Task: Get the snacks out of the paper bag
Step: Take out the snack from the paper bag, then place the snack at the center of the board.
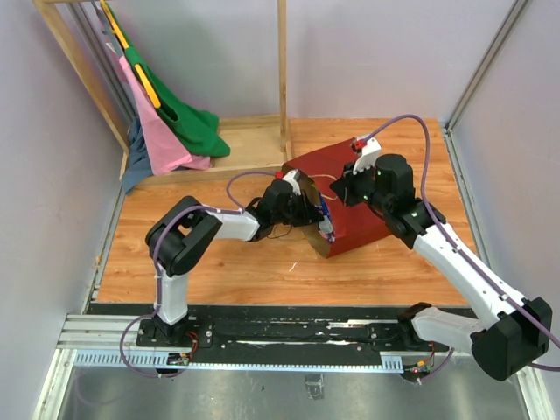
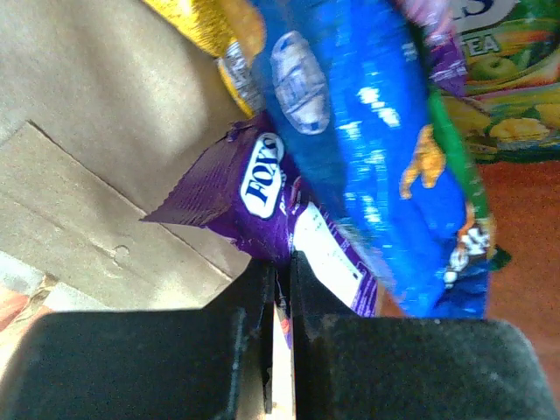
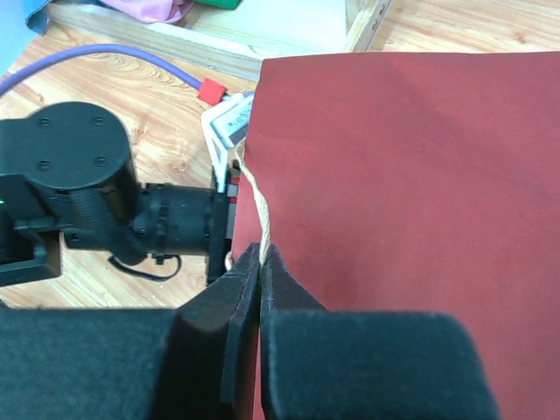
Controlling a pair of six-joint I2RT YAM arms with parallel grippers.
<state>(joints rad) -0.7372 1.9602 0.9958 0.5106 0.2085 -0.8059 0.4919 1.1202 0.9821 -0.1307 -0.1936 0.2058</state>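
Two grips closed: left gripper pinches an edge of the purple packet inside the paper bag lying on its side, right gripper clamps the string handle; risk is the thin pinch slipping as the blue chip bag overlapping it drags on withdrawal

Right pincer on string handle

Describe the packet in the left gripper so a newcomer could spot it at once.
Start at the dark red paper bag; the left gripper reaches into its mouth. Inside, against the brown wall, the purple packet sits beside the big blue chip bag, its edge pinched in that gripper. Its deep purple wrapper with a white oval logo sets it apart.
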